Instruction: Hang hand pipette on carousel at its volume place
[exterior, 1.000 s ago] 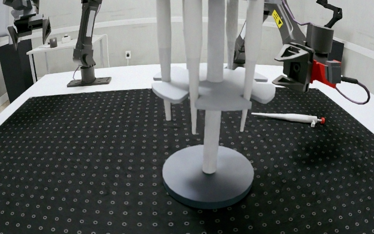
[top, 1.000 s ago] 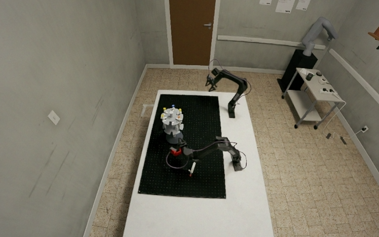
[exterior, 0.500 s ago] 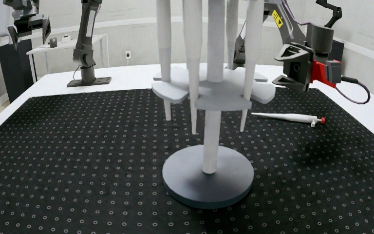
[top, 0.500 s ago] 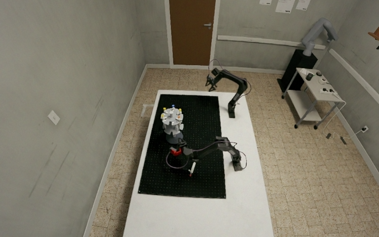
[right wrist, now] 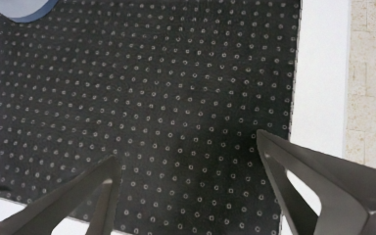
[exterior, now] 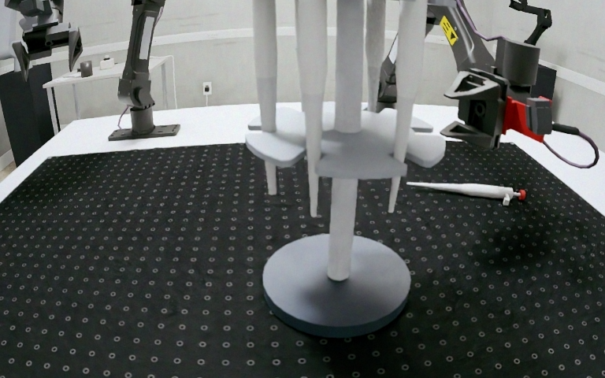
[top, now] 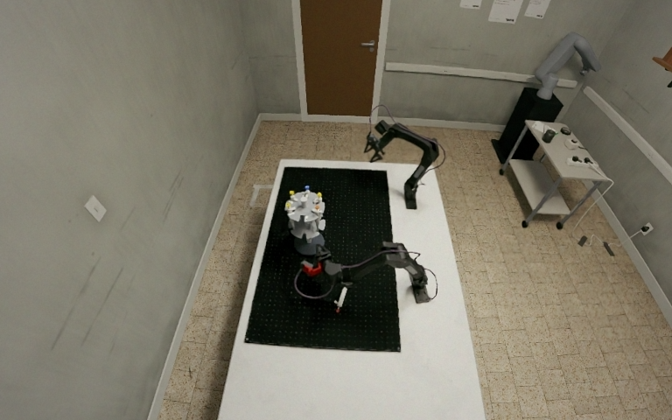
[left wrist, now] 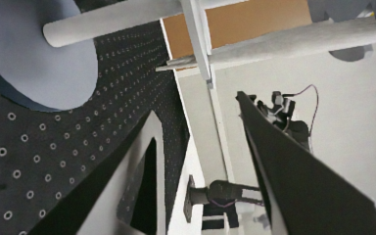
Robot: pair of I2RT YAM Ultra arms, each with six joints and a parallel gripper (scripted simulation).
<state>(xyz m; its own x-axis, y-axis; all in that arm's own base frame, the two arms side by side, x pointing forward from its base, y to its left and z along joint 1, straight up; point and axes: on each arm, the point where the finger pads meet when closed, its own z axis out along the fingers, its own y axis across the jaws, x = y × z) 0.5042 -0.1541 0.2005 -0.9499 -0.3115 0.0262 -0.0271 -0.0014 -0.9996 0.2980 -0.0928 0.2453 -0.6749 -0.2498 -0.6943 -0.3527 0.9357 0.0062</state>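
- Your pipette (top: 342, 297) (exterior: 479, 190) lies on the black mat (top: 356, 213) (exterior: 178, 213) (left wrist: 54, 162) (right wrist: 196, 98), off the carousel (top: 305, 230) (exterior: 342, 223) (left wrist: 54, 73) (right wrist: 22, 7); red button, volume too small to read.
- Your left gripper (top: 322, 251) (exterior: 446, 112) (left wrist: 196, 108) is beside the carousel, fingers partway apart, nothing between.
- Your right gripper (top: 370, 154) (exterior: 49, 74) (right wrist: 185, 150) is up, well apart from the pipette, fingers wide, empty.
- You've got other pipettes hanging on the carousel.

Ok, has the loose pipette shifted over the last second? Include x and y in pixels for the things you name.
No. The loose pipette (top: 341, 297) (exterior: 477, 190) lies in the same spot relative to the carousel's round base (top: 309, 244) (exterior: 296, 280) (left wrist: 64, 78) (right wrist: 22, 9), tip and red button unmoved in the exterior view.
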